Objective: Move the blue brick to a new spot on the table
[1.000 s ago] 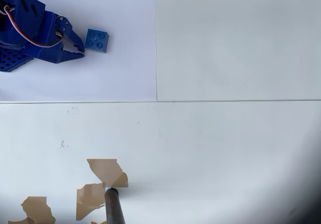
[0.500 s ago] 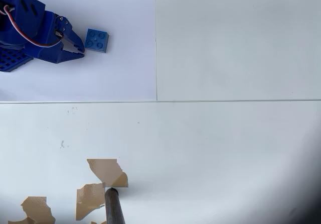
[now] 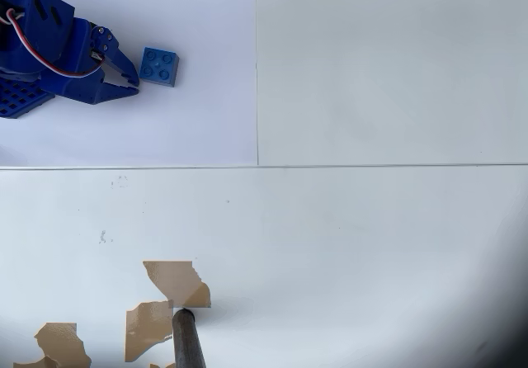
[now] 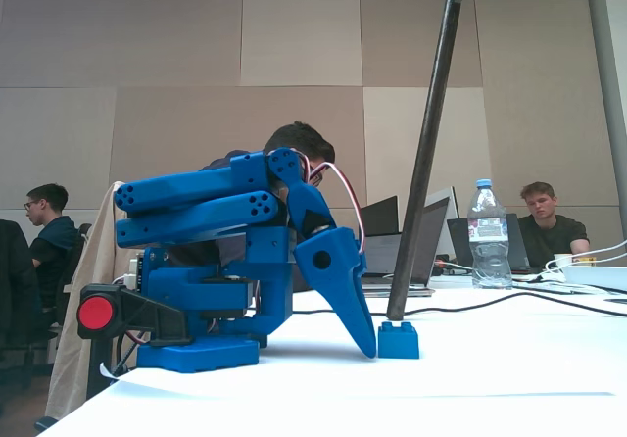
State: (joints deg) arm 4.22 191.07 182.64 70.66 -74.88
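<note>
In the fixed view a clear plastic water bottle (image 4: 487, 233) with a blue cap stands upright beyond a slanting dark metal pole (image 4: 423, 163), beside open laptops (image 4: 431, 236). Cables (image 4: 509, 300) trail across the surface near them, and people sit in the background before a tan panelled wall (image 4: 196, 55). In the overhead view the pole's foot (image 3: 187, 339) stands at the bottom edge.
</note>
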